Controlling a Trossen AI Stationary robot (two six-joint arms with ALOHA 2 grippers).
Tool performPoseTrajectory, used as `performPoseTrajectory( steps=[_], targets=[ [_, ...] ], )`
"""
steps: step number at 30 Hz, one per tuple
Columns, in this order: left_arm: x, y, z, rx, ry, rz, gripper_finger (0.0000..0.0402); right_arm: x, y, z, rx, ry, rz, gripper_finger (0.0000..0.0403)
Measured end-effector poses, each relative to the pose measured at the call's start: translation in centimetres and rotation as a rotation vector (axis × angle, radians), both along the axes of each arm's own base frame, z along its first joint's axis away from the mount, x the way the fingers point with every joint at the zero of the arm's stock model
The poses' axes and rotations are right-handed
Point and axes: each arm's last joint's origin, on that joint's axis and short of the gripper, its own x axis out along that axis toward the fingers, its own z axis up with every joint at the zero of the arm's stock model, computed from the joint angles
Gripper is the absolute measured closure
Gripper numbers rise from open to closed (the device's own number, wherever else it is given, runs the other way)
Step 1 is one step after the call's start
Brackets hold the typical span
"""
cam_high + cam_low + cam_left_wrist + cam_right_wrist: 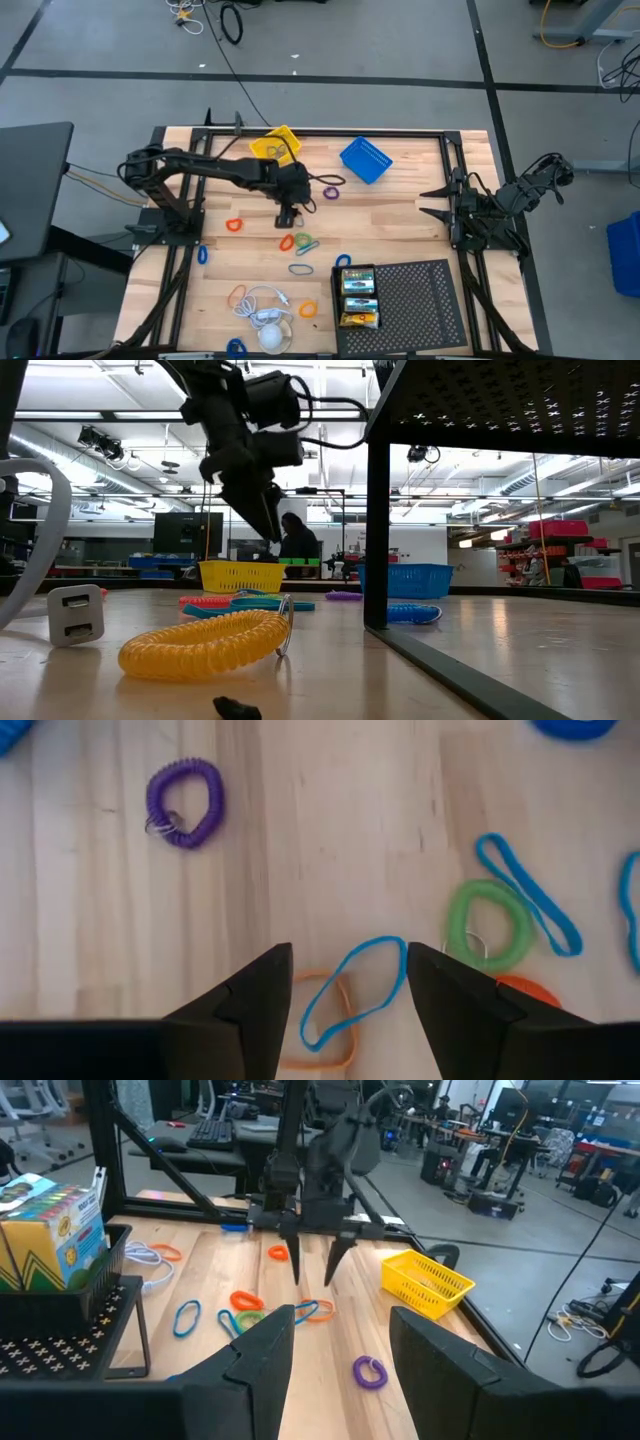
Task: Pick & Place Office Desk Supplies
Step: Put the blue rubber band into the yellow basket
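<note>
- High view: the left gripper (288, 215) hangs over the middle of the table (400, 215), fingers apart and holding nothing.
- Left wrist view: a blue band (352, 990) lies between the finger tips, overlapping an orange band (322, 1055). One green coil (487, 925), one purple coil (185, 802) and a second blue band (530, 892) lie near.
- The right gripper (335, 1345) waits at the table's right edge, fingers apart, empty.
- Three crayon boxes (359, 297) sit in a row on the left end of the black tray (420, 305) at the front.
- Two baskets stand at the back: one yellow (276, 146), one blue (365, 160).
- A white charger with cable (268, 318) lies at front left, with loose orange and blue loops around it; I cannot count these surely.
</note>
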Motion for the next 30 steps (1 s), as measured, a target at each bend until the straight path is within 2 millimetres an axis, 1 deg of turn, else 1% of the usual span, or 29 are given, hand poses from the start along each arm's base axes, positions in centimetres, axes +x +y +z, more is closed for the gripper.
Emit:
performPoseTrajectory(
  steps=[10,15,18,20,22,25,28,30],
  targets=[
    [1.1,0.2,-4.5,-0.029,0.141,0.027,0.0200,0.0,0.0,0.0,0.002,0.000,0.000,0.0227],
    [1.3,0.2,-5.9,-0.023,0.188,0.008,0.0202,0.0,0.0,0.0,0.002,0.000,0.000,0.0227],
    [1.5,0.0,-6.4,-0.010,0.198,0.009,0.0212,0.0,0.0,0.0,0.002,0.000,0.000,0.0227],
    [1.6,0.0,-6.6,0.012,0.204,0.016,0.0230,0.0,0.0,0.0,0.002,0.000,0.000,0.0227],
    [1.6,-0.2,-6.6,0.023,0.206,0.014,0.0256,0.0,0.0,0.0,0.002,0.000,0.000,0.0227],
    [1.6,-0.3,-6.5,0.027,0.199,0.026,0.0311,0.0,0.0,0.0,0.002,0.000,0.000,0.0227],
    [1.7,-0.4,-6.4,0.030,0.193,0.058,0.0378,0.0,0.0,0.0,0.002,0.000,0.000,0.0227],
    [1.7,-0.5,-6.4,0.025,0.192,0.079,0.0392,0.0,0.0,0.0,0.002,0.000,-0.001,0.0227]
  ],
)
